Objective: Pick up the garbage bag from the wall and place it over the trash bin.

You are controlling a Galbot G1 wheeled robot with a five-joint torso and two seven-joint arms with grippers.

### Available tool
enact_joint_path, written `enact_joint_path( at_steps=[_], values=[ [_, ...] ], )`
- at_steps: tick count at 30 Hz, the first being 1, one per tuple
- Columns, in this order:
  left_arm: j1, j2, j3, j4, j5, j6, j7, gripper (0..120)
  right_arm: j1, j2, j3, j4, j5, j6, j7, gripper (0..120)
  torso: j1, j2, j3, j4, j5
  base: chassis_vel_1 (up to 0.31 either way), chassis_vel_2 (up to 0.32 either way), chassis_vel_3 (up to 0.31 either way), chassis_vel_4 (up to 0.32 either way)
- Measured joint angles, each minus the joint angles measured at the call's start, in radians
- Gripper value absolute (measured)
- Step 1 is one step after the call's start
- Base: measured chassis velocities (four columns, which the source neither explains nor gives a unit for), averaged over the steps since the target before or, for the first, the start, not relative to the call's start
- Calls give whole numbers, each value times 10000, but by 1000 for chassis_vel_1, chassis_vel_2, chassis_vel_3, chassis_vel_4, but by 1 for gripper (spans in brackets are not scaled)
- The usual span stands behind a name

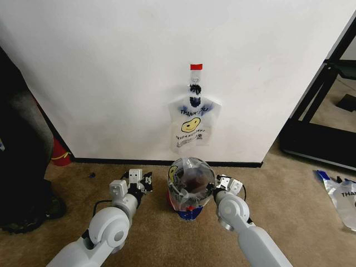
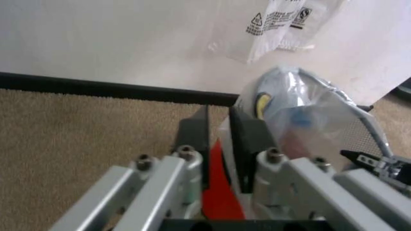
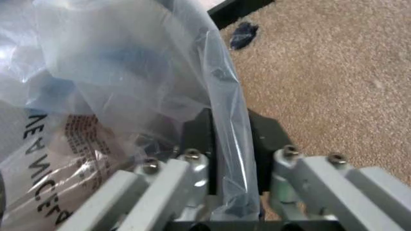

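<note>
Right gripper (image 3: 232,159) is slightly parted around the edge of the garbage bag (image 1: 192,177) draped over the trash bin (image 1: 188,208); left gripper (image 2: 218,139) stands slightly parted beside it (another bag (image 1: 192,125) hangs on the wall (image 1: 111,72) behind).

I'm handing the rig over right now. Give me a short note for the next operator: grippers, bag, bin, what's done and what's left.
Left gripper: low by the trash bin's left side, jaws nearly shut, bin and bag just beyond them.
Right gripper: at the bin's right side, jaws slightly open around the garbage bag's edge, seen in the right wrist view.
Bag is draped over the bin on the carpet by the wall. Another alike bag hangs on the wall hook.
Done: bag picked and pulled over the bin.
Left: check the bag is seated around the rim.
</note>
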Motion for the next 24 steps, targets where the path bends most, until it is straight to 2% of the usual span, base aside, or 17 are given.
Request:
enact_joint_path(
  at_steps=[2,3,4,8,10,14,16,17,18,19,22,24],
  values=[
    [46,-17,-39,-63,-3,4,-12,20,4,-40,-40,62,-19,1,-8,20,0,0,1,2,1,0,0,0,0],
    [121,-40,-95,-142,-3,9,-16,23,45,-98,-100,151,-28,1,-4,27,1,-1,1,2,1,0,0,0,0],
    [153,-52,-111,-171,0,10,-16,26,66,-115,-121,176,-28,2,0,27,0,-1,1,4,0,0,0,0,0],
    [599,-288,-233,-518,282,-9,-5,46,307,-414,-359,383,-21,44,-43,48,0,-1,0,2,-6,0,0,0,0],
    [665,-326,-258,-564,339,-23,-5,48,340,-463,-386,418,-12,76,-82,49,0,-1,0,2,-7,0,0,0,0],
    [1110,-384,-616,-886,635,-142,-21,68,425,-1154,-463,980,416,113,-560,68,0,-1,-1,3,-6,0,0,0,0],
    [1290,-314,-812,-993,643,-161,-20,73,416,-1478,-455,1272,663,-3,-655,76,0,0,-2,0,-8,0,0,0,0],
    [1290,-314,-812,-993,643,-161,-20,73,416,-1478,-455,1272,663,-3,-655,76,0,0,-2,0,-8,0,0,0,0],
    [1393,-267,-898,-1028,645,-173,-15,80,414,-1617,-435,1381,790,-67,-681,81,0,0,-3,1,-6,0,0,0,0],
    [1438,-251,-932,-1037,645,-180,-12,80,418,-1690,-418,1422,853,-109,-696,82,0,0,-2,1,-7,0,0,0,0],
    [1685,-180,-994,-1056,693,-188,29,95,711,-1879,-454,1203,1018,-317,-753,97,0,-1,-3,0,-7,0,0,0,0],
    [1748,-189,-944,-1058,756,-188,36,98,904,-1883,-575,984,1021,-407,-772,98,0,-1,-2,-1,-7,0,0,0,0]
  ],
)
